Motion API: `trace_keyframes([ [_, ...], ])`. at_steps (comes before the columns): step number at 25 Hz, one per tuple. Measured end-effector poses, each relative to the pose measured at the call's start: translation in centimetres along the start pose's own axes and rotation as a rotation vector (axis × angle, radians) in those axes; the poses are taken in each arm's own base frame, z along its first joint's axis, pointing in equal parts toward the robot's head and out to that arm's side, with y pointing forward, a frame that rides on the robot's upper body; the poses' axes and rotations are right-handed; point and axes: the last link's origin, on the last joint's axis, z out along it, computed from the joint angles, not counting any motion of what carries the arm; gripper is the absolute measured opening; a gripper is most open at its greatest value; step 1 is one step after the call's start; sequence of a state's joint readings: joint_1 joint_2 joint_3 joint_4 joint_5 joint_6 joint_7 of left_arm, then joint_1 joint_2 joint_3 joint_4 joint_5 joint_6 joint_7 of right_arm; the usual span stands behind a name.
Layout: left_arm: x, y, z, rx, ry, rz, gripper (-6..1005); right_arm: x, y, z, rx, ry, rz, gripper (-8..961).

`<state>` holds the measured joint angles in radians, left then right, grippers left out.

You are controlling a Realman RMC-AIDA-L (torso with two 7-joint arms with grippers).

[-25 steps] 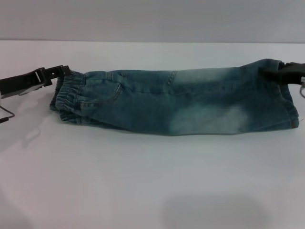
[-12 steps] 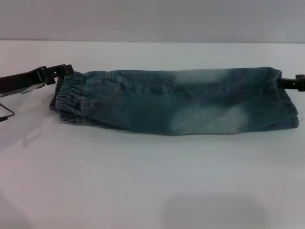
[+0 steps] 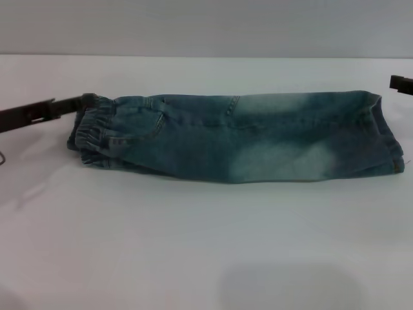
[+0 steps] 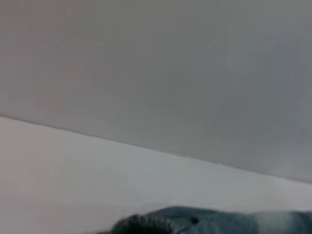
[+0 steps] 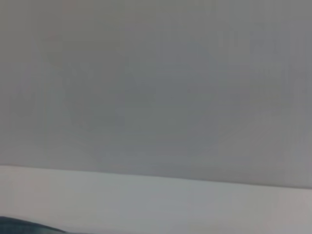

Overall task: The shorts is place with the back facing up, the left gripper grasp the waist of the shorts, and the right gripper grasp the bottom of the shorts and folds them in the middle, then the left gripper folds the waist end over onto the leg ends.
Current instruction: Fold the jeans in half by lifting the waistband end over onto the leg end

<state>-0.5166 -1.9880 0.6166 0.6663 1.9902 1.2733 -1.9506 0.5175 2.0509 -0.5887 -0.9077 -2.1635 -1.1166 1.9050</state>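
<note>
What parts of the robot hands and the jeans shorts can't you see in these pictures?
- Left gripper, head view: its tip meets the waist of the shorts; whether it pinches the cloth cannot be told.
- Right gripper, head view: cut off by the picture's edge, only a dark bit shows.
- Both wrist views: no fingers, just wall, table and a sliver of denim.

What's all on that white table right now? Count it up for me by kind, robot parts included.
Denim shorts: 1, folded lengthwise, lying flat on the table.
Robot grippers: 2, the left gripper at the waistband end, the right gripper just off the leg end, barely in view.
Total: 3 things.
</note>
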Motion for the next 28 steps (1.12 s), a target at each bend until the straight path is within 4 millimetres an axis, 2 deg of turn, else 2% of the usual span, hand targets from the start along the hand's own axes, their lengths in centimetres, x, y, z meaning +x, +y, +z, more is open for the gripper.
trace_keyframes([
  [7, -2.0, -1.4, -1.4, 0.058, -0.002, 0.068, 672, -0.1, 0.1, 0.1, -0.009, -0.009, -0.008, 574],
  [11, -3.0, -1.8, -1.6, 0.081, -0.014, 0.123, 667, -0.4, 0.2, 0.2, -0.013, -0.012, -0.012, 573],
  [21, -4.4, -1.6, -0.4, 0.111, -0.023, 0.205, 661, -0.8, 0.4, 0.4, -0.019, -0.019, -0.019, 570],
  [28, -4.4, -0.6, 1.9, 0.106, -0.067, 0.256, 660, -0.6, 0.5, 0.5, -0.023, -0.014, -0.012, 568],
])
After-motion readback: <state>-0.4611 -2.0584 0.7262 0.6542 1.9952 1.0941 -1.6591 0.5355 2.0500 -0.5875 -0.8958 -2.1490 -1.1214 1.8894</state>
